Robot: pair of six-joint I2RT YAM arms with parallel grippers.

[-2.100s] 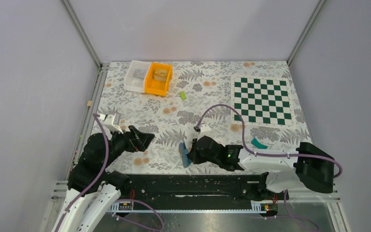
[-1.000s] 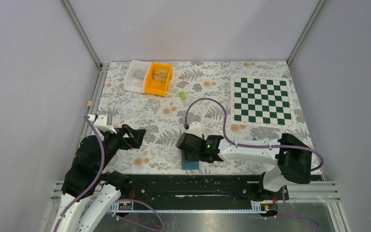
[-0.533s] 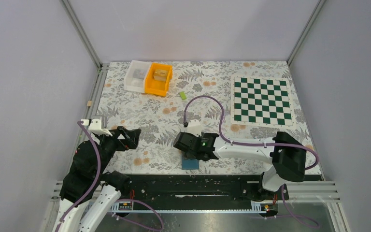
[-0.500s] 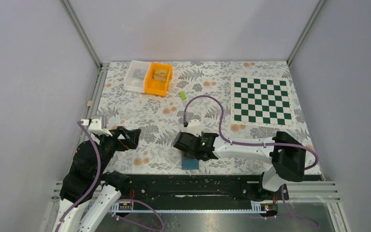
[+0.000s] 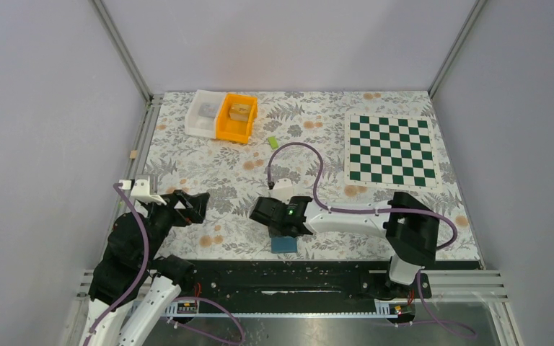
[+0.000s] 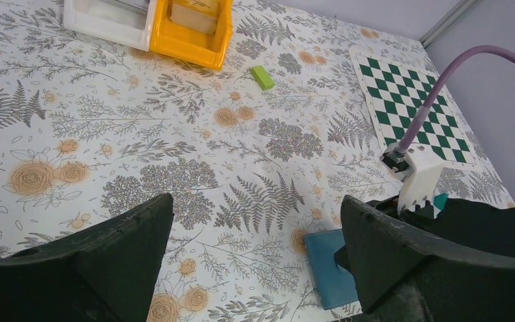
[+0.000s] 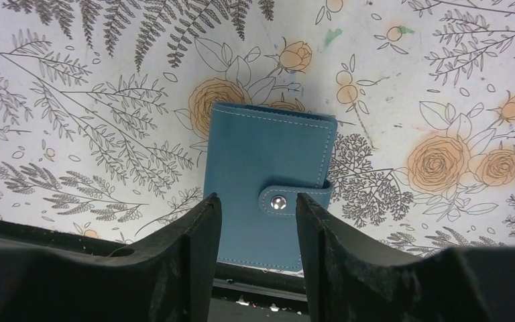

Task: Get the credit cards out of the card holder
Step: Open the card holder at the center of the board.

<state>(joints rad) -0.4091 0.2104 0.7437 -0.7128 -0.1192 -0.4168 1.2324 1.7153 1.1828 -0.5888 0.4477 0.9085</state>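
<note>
Right wrist view, right tool [image 7: 256, 201] pointing down over card holder [image 7: 268, 154], jaws apart

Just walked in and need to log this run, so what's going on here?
The right gripper hovers with its fingers apart over a blue leather card holder. The holder lies flat near the front edge of the floral-patterned table, with its snap strap fastened, so it looks closed. The gripper grips nothing yet. The left gripper hangs wide open and empty off to the left.
</note>
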